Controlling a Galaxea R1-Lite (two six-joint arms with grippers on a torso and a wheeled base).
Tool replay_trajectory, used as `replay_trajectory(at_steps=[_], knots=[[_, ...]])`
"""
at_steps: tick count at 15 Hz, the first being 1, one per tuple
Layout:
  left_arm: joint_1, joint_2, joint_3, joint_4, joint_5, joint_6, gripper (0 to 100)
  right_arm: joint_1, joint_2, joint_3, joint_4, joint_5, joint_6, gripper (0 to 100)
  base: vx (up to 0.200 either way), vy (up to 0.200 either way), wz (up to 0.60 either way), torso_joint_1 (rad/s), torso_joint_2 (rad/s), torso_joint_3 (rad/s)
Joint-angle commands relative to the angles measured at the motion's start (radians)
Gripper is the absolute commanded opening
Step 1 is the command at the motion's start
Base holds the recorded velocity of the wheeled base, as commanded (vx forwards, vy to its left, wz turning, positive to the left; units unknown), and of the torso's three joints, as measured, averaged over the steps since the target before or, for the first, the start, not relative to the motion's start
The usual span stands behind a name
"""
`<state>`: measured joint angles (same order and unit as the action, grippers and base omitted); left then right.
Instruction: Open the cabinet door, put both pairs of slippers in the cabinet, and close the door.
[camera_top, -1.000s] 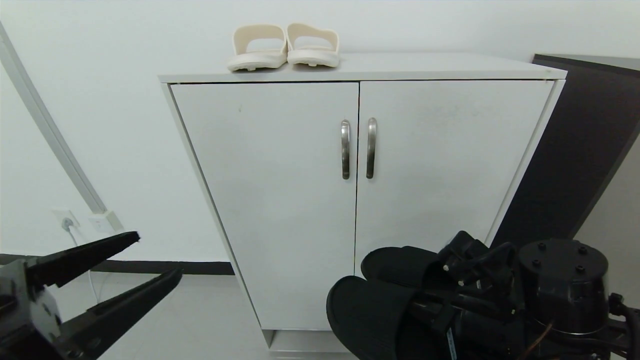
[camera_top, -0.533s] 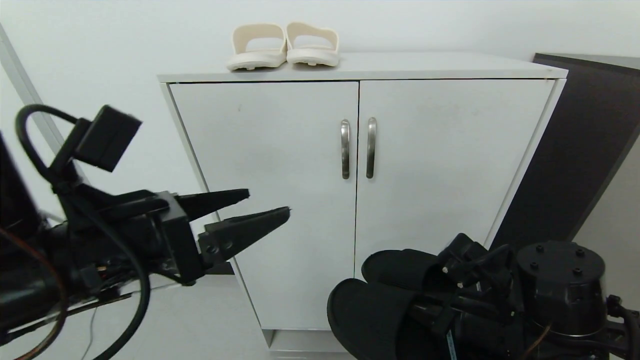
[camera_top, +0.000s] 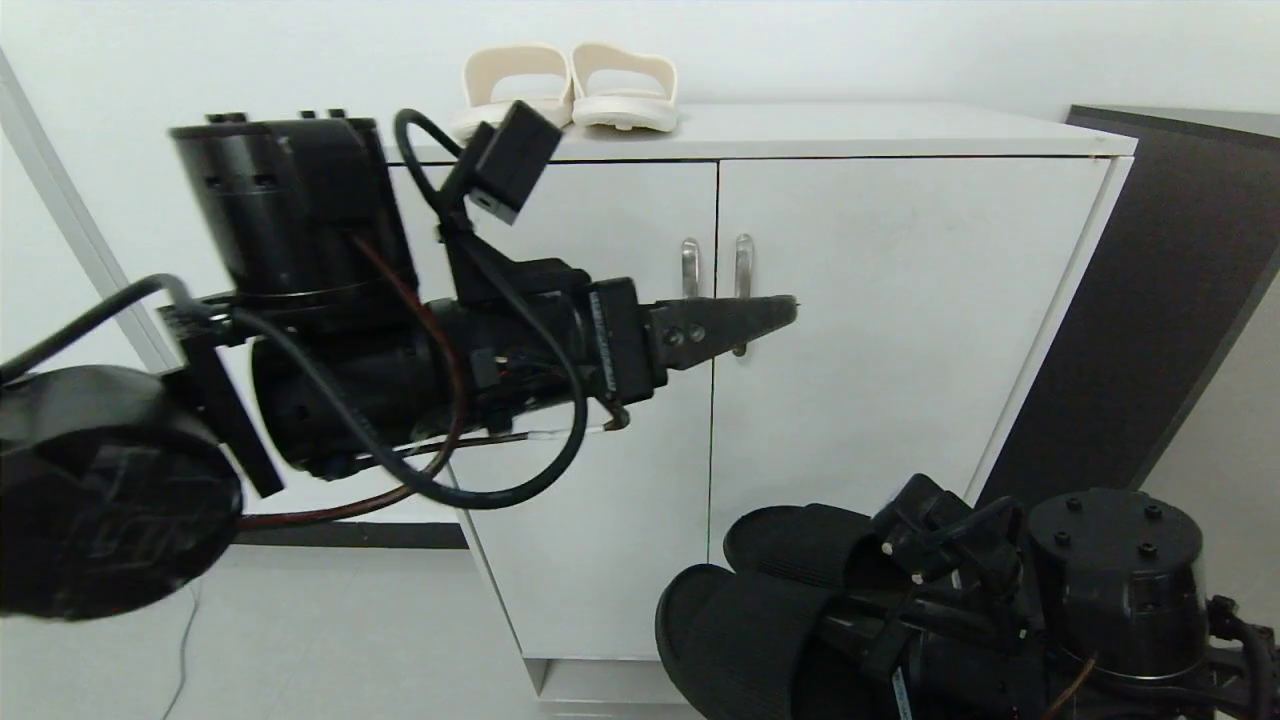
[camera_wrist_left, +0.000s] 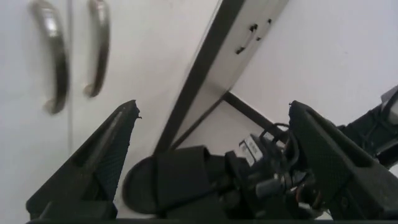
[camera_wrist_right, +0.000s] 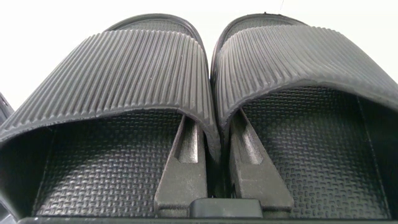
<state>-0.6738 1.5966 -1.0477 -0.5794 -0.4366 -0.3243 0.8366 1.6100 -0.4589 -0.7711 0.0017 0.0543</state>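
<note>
Two black slippers (camera_top: 770, 600) pinched in my right gripper (camera_wrist_right: 213, 121); left gripper (camera_wrist_left: 214, 107), fingers wide apart, faces cabinet handles (camera_top: 742, 265).

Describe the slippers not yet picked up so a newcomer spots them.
Find the white two-door cabinet against the wall. On its top, left of centre, sits the cream pair, side by side. The other pair is black, held low in the right gripper.
</note>
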Motion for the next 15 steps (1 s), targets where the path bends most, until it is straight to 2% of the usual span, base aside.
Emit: replay_trajectory(at_steps=[1,5,6,7,10,15], knots=[[-0.024,0.12,-0.094,0.0,-0.011,-0.033,100,0.004,0.002,-0.001,-0.001,0.0,-0.001,0,0.0,0.0,0.0,0.0,0.0,0.0],[-0.023,0.178,-0.176,0.001,-0.005,-0.035,100,0.012,0.007,-0.003,-0.001,0.001,-0.002,0,0.0,0.0,0.0,0.0,0.0,0.0],[-0.023,0.177,-0.183,0.001,0.012,-0.035,100,0.012,0.019,-0.004,-0.001,0.001,0.001,0,0.0,0.0,0.0,0.0,0.0,0.0],[-0.024,0.175,-0.184,0.0,0.056,-0.03,100,0.01,0.031,-0.004,-0.008,0.0,0.003,0,0.0,0.0,0.0,0.0,0.0,0.0],[-0.026,0.169,-0.167,0.0,0.131,0.024,100,0.007,0.074,0.006,-0.057,-0.005,0.004,0,0.0,0.0,0.0,0.0,0.0,0.0],[-0.015,0.194,-0.183,0.001,0.177,0.019,100,0.009,0.067,0.009,-0.076,-0.008,-0.004,0,0.0,0.0,0.0,0.0,0.0,0.0]])
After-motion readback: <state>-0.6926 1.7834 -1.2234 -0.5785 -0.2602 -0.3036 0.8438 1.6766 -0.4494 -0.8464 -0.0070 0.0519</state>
